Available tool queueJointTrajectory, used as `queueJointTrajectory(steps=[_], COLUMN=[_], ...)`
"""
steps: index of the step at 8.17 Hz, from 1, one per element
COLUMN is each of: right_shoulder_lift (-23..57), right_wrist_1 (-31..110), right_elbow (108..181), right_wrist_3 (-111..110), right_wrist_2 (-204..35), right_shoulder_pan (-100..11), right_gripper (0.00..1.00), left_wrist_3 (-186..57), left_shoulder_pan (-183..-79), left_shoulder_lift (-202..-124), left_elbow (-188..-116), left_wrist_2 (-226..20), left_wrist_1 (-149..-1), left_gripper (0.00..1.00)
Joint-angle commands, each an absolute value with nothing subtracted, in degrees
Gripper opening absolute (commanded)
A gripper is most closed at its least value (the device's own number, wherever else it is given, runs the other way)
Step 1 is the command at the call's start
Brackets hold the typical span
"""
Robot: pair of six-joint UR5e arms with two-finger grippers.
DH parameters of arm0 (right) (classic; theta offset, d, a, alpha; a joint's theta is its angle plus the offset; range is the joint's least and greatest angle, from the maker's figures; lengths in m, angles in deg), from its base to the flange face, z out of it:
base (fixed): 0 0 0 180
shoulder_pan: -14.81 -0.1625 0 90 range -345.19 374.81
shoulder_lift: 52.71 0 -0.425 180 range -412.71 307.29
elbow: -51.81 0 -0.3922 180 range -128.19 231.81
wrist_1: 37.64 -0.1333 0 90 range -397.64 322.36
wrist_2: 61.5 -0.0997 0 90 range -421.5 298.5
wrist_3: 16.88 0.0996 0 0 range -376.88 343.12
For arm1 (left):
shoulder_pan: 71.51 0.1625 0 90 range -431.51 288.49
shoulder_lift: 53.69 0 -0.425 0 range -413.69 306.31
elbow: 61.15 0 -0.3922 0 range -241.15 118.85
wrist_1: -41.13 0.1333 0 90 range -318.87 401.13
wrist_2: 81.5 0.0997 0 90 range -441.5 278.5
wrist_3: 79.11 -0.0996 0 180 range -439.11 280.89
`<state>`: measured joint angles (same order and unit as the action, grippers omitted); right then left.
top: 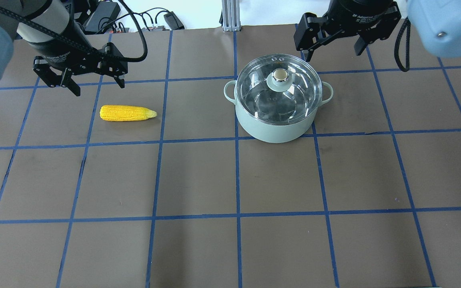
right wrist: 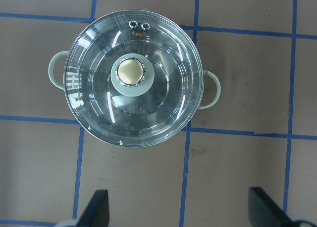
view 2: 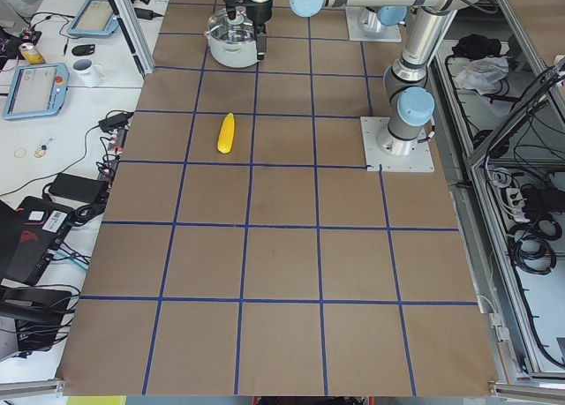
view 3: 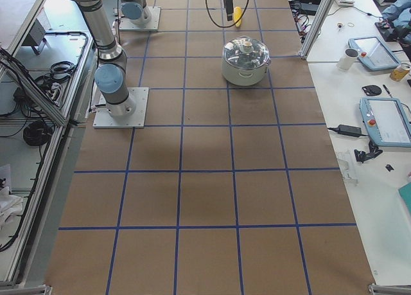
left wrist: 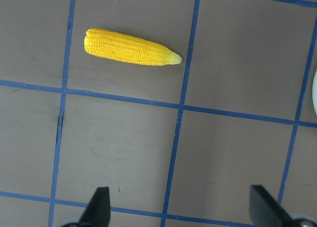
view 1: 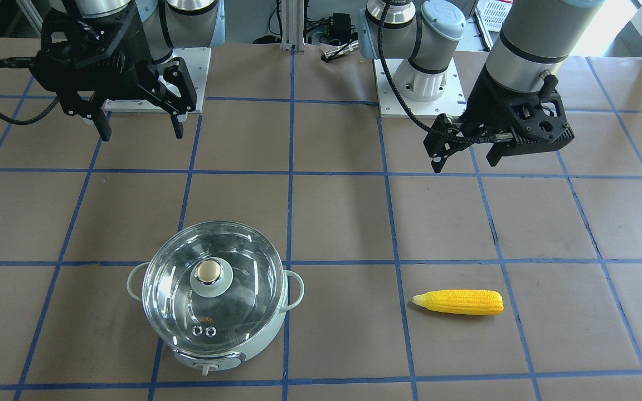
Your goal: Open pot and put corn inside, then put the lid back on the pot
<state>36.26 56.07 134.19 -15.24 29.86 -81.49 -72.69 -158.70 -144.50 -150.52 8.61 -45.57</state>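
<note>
Lid (right wrist: 131, 78) closes the pot (top: 272, 130), corn (top: 126, 113) lies well apart outside it; left pincer (top: 99, 88) and right pincer (view 1: 141, 133) both spread.

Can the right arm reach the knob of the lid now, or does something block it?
Probably yes. The right gripper, open, hangs near the pot, and the lid sits on it with its knob uncovered. Nothing stands between them; the corn lies well apart.

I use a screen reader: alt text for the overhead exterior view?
Mint-green pot, glass lid on, stands right of centre; a yellow corn ear lies apart to its left. The left gripper and right gripper hang open, empty, near the top.
</note>
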Motion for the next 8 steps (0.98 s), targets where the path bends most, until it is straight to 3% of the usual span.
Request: queueJointTrajectory(steps=[1, 4, 6, 8], right_shoulder_lift=[36.49, 35.10, 28.80, 24.04], right_wrist_1=[56.58, 57.20, 73.95, 76.71], right_elbow=[133.90, 133.99, 134.08, 133.28], right_wrist_3=[-15.13, -15.21, -14.51, -9.55], right_wrist_2=[30.69, 30.43, 28.86, 23.23], right_shoulder_pan=[-81.78, -81.87, -82.05, -82.05], right_gripper=[1.00, 1.00, 1.00, 1.00], left_wrist_3=[-72.70, -75.31, -71.67, -58.00], left_shoulder_pan=[-158.70, -158.70, -158.26, -157.73], left_shoulder_lift=[-143.87, -144.65, -145.27, -149.82], left_elbow=[-150.28, -150.36, -150.62, -150.28], left_wrist_2=[8.33, 8.16, 8.24, 8.41], left_wrist_1=[-46.50, -46.15, -41.87, -35.35], left_gripper=[1.00, 1.00, 1.00, 1.00])
